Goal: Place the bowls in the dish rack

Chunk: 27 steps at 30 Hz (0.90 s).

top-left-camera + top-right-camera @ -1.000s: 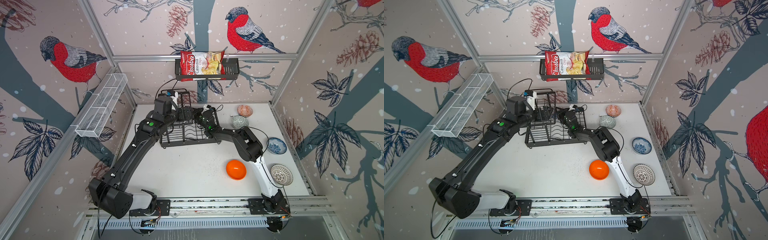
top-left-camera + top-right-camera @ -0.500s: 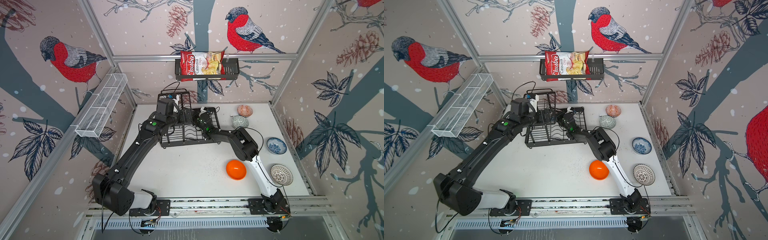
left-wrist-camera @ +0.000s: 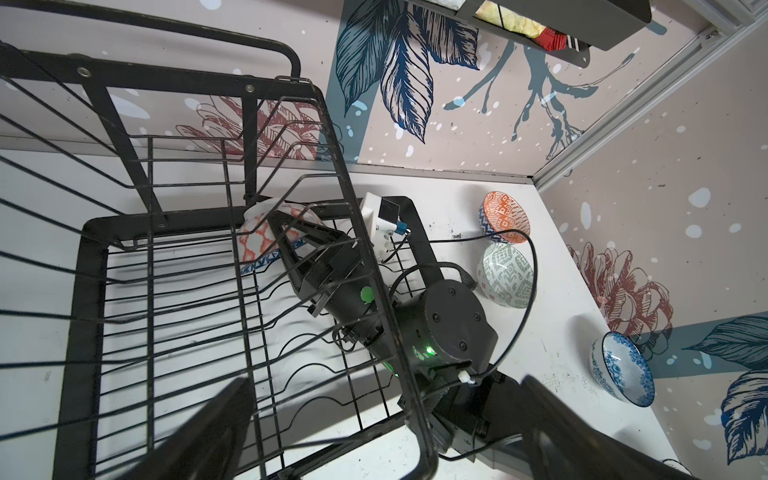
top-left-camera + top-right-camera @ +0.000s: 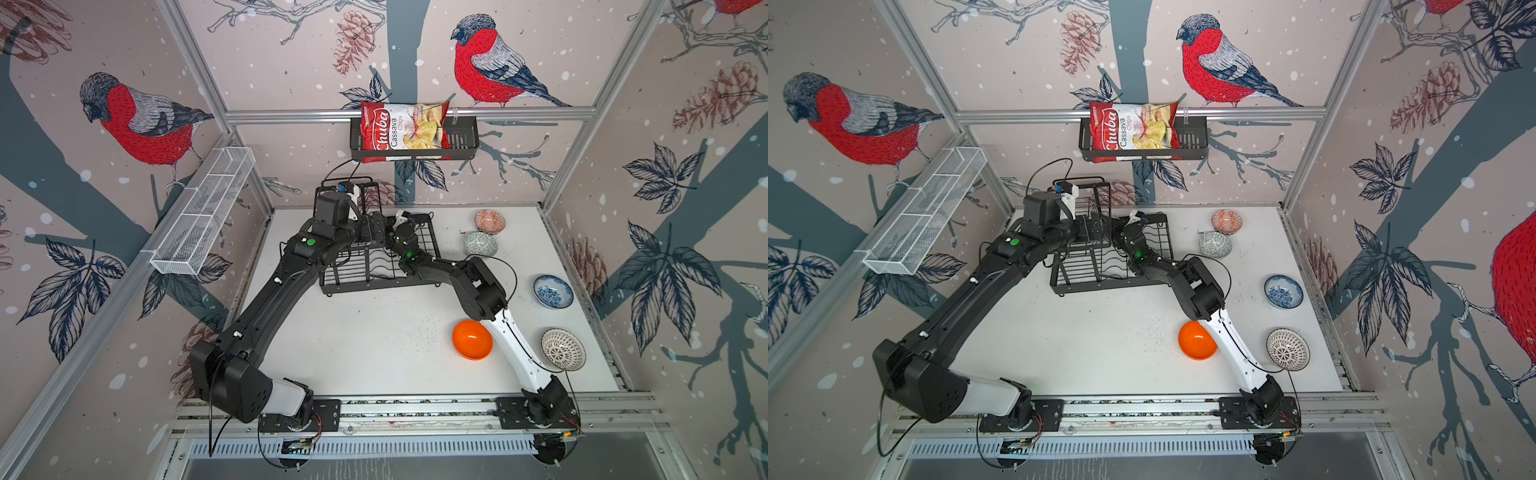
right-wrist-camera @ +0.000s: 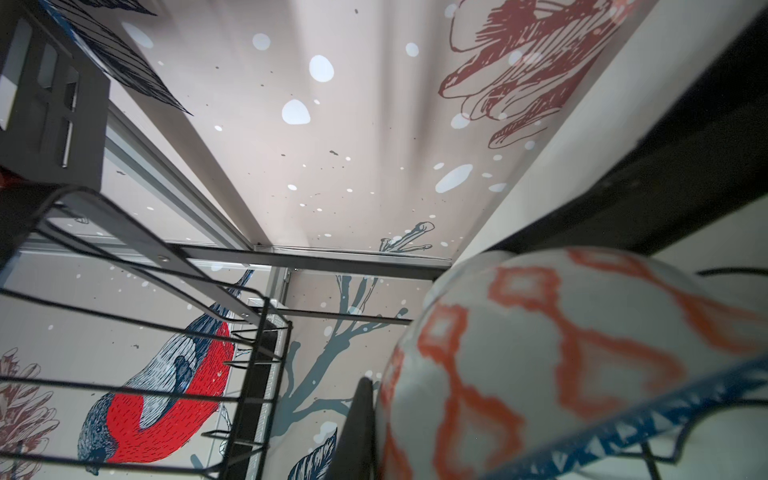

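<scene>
The black wire dish rack (image 4: 376, 272) (image 4: 1106, 270) stands at the back of the table. My right gripper (image 3: 293, 226) reaches into its lower tier, shut on the rim of a white bowl with orange lattice and a blue rim (image 3: 254, 239) (image 5: 540, 353). This bowl stands on edge near the rack's far end. One right finger (image 5: 360, 428) shows against the bowl; the second is hidden. My left gripper (image 3: 382, 432) hangs open over the raised upper basket (image 3: 232, 174), holding nothing. On the table lie an orange bowl (image 4: 472, 345), a lattice bowl (image 4: 563, 349), a blue-flowered bowl (image 4: 553, 291), a grey-green bowl (image 4: 480, 244) and an orange-red patterned bowl (image 4: 490, 221).
A black shelf basket with a chips bag (image 4: 405, 133) hangs on the back wall above the rack. A long white mesh basket (image 4: 203, 212) is fixed to the left wall. The right arm's elbow (image 4: 478, 286) stands beside the orange bowl.
The right arm has pushed left and deeper into the rack with the bowl. The left arm has edged a little farther over the upper basket.
</scene>
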Motion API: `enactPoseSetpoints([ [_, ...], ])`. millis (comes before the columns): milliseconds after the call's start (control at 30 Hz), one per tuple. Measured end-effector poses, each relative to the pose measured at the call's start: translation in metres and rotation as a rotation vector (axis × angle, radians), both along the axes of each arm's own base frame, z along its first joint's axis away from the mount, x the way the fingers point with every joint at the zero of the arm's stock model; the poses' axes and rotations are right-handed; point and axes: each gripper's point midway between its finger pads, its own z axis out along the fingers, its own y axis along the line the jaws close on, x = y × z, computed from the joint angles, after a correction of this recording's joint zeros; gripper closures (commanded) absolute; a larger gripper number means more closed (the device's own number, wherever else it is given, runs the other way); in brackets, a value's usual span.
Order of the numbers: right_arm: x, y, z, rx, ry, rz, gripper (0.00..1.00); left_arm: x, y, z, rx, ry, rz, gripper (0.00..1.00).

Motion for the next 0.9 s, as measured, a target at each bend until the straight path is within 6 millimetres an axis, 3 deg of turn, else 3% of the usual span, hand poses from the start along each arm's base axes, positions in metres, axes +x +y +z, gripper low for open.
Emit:
enactPoseSetpoints([
  [900, -0.004, -0.022, -0.01, 0.081, 0.051, -0.103, 0.98, 0.002, -0.001, -0.005, 0.004, 0.013, 0.0, 0.01],
])
